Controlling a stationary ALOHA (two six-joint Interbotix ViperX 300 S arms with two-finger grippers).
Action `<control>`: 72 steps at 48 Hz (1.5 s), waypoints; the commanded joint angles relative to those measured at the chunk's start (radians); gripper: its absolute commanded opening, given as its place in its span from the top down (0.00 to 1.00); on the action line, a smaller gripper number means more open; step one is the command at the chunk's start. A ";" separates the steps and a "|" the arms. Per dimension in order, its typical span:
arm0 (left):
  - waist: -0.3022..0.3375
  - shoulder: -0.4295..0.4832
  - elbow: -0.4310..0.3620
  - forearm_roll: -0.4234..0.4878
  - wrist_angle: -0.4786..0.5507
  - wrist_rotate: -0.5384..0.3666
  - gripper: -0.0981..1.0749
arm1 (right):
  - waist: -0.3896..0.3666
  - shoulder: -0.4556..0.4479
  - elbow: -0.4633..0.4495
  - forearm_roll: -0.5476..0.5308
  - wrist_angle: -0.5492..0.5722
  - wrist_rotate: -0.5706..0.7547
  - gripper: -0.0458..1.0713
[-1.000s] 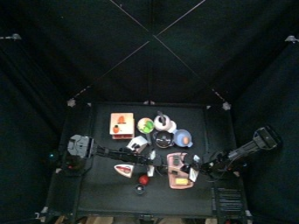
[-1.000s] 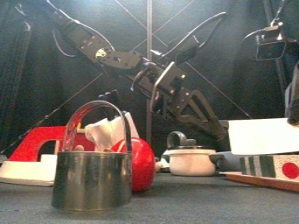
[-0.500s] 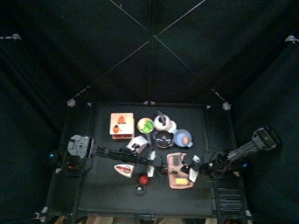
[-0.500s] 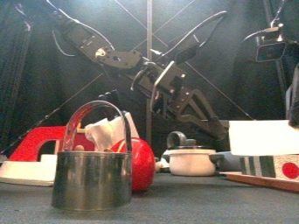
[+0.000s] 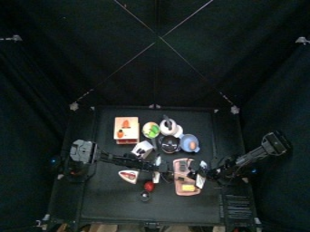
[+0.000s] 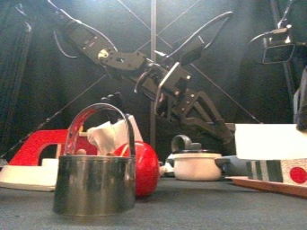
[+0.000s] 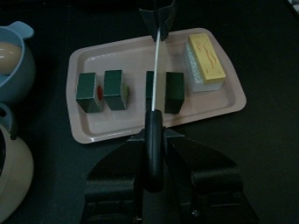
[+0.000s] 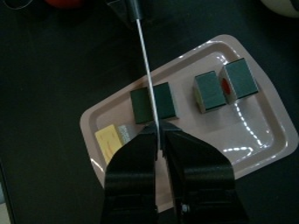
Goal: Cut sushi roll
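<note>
Left claw (image 7: pixel 152 144) closed on the black handle of a long thin knife (image 7: pixel 153 66); the blade runs out over the pink rectangular tray (image 7: pixel 93 131). On the tray: four dark green-wrapped sushi roll pieces (image 7: pixel 115 89), three on one side of the blade line and one on the other, with a yellow block (image 7: pixel 205 57) at the tray's end. Blade tip reaches past the tray's far rim. Whether the blade touches the pieces cannot be told.

Right claw (image 8: pixel 158 149) closed on the thin silvery knife blade (image 8: pixel 142 61), which lies across one green piece (image 8: pixel 153 102) in that view.

From above, the tray (image 5: pixel 176 177) sits on the black table (image 5: pixel 109 204) toward the front, right of centre, between the two arms.
</note>
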 commanded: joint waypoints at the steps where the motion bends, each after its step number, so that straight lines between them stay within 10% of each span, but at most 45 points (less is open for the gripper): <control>1: 0.000 -0.035 -0.009 0.012 -0.005 0.009 0.40 | 0.005 -0.012 -0.025 -0.002 0.009 0.002 0.61; 72: -0.008 -0.017 -0.011 0.055 -0.002 0.021 0.40 | 0.023 0.038 -0.025 -0.012 0.032 0.006 0.61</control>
